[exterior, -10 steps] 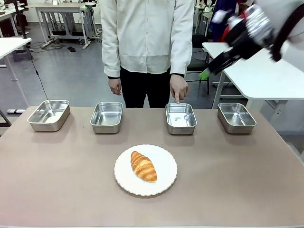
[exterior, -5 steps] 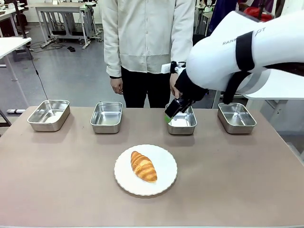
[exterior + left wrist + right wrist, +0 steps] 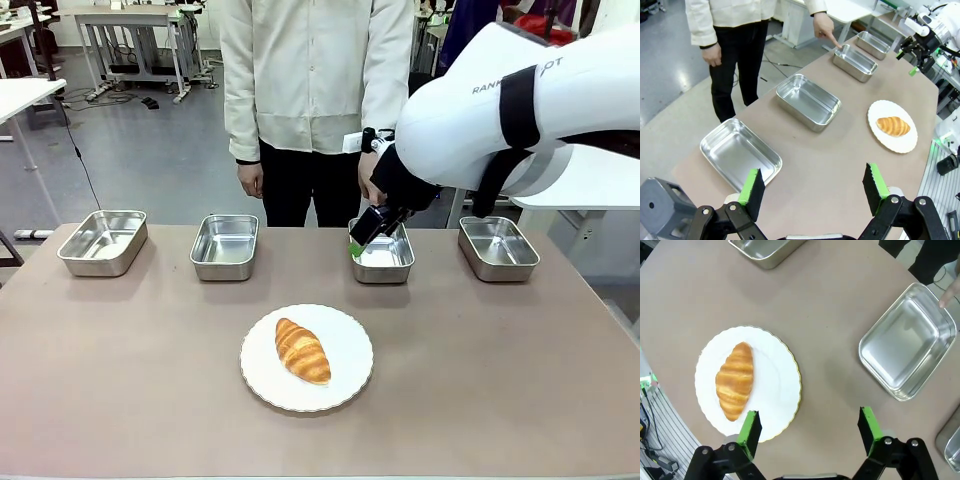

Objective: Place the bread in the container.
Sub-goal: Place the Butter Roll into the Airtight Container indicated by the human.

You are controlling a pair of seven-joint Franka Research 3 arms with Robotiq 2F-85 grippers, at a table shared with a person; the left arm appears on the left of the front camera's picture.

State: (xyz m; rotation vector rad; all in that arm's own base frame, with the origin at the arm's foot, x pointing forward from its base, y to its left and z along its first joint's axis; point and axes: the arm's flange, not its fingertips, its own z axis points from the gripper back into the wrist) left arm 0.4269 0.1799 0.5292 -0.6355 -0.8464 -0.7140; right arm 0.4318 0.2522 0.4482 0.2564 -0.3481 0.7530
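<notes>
The bread, a golden-brown croissant (image 3: 302, 350), lies on a round white plate (image 3: 345, 385) at the table's middle front. Several steel pans stand in a row behind it. A person's hand (image 3: 824, 26) points at the container (image 3: 381, 272), third from the left. My right gripper (image 3: 360, 238) hangs open above that pan's near left corner, holding nothing. In the right wrist view the gripper (image 3: 808, 426) looks down on the croissant (image 3: 734, 380) at left and the container (image 3: 905, 340) at right. My left gripper (image 3: 813, 182) is open and empty, high over the table's left end.
Other pans sit at the far left (image 3: 103, 241), left of middle (image 3: 224, 246) and far right (image 3: 497, 247). The person stands close behind the table's far edge. Bare tabletop surrounds the plate.
My right arm swung down from the upper right to above the pointed-at pan, then nearly stopped. Its jaws stayed open. The croissant has not moved.
</notes>
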